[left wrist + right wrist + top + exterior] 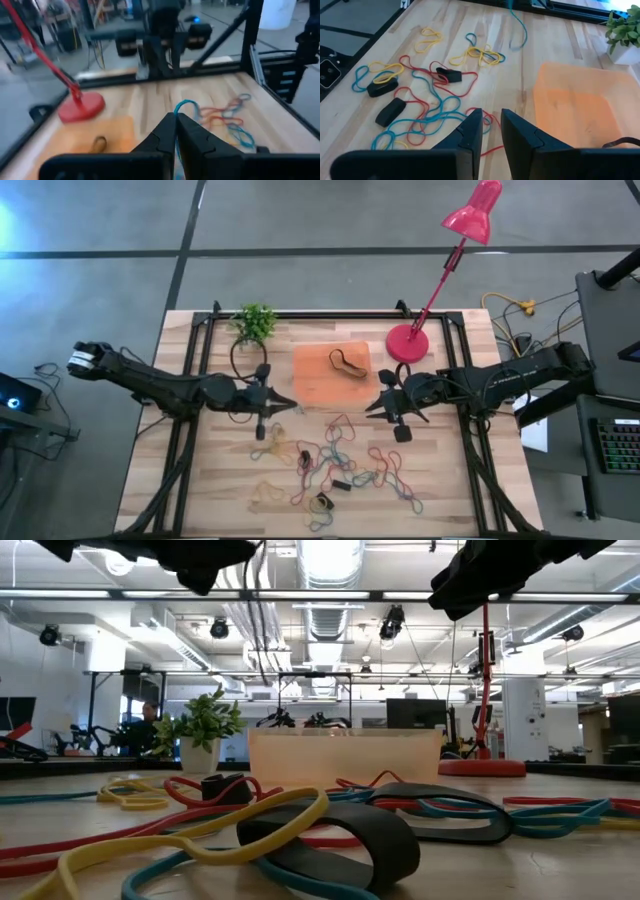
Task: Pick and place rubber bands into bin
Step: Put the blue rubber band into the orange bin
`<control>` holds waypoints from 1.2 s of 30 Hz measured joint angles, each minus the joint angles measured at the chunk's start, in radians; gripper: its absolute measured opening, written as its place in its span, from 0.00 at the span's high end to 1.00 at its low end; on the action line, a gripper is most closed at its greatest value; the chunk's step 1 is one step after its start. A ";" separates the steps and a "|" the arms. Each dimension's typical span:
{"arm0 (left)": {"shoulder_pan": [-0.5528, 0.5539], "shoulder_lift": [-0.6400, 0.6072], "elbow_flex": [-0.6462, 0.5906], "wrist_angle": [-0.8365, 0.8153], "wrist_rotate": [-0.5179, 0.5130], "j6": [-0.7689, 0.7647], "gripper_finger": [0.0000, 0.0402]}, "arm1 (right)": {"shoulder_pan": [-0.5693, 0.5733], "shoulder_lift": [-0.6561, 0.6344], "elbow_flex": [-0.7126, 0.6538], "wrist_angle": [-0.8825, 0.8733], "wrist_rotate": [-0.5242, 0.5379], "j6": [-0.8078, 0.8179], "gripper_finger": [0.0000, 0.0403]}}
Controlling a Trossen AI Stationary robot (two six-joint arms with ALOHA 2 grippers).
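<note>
In the high view the orange bin sits at the middle of the wooden surface, just below the upper edge of the frame's central area, with one tan and black band lying inside it near its upper right corner. The rest of the rubber bands lie scattered on the surface in the lower middle of that view, a tangle of red, blue, yellow and black loops.

The left tool hangs just left of the bin's lower left corner. In the left wrist view its fingers are pressed together on a blue band, which loops up from between the tips. In the right wrist view that same blue strand dangles near the upper middle of the frame.

The right tool hangs just right of the bin's lower right corner, above the surface. Its fingers stand slightly spread with nothing between them; red and blue loops lie on the surface beneath.

A red desk lamp stands to the right of the bin, and a small potted plant sits at its upper left.

In the low view the bin's pale wall shows behind the bands in the centre.
</note>
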 joint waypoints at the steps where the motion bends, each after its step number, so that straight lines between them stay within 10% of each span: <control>1: 0.003 0.003 0.000 0.017 -0.012 0.021 1.00 | 0.000 0.000 0.000 0.001 0.000 0.000 0.85; 17: 0.222 0.030 0.001 0.127 -0.043 0.123 1.00 | 0.000 0.000 0.000 0.048 0.000 -0.025 0.85; 36: 0.483 0.434 0.088 0.288 0.026 0.149 1.00 | 0.000 0.000 -0.001 0.050 0.000 -0.019 0.86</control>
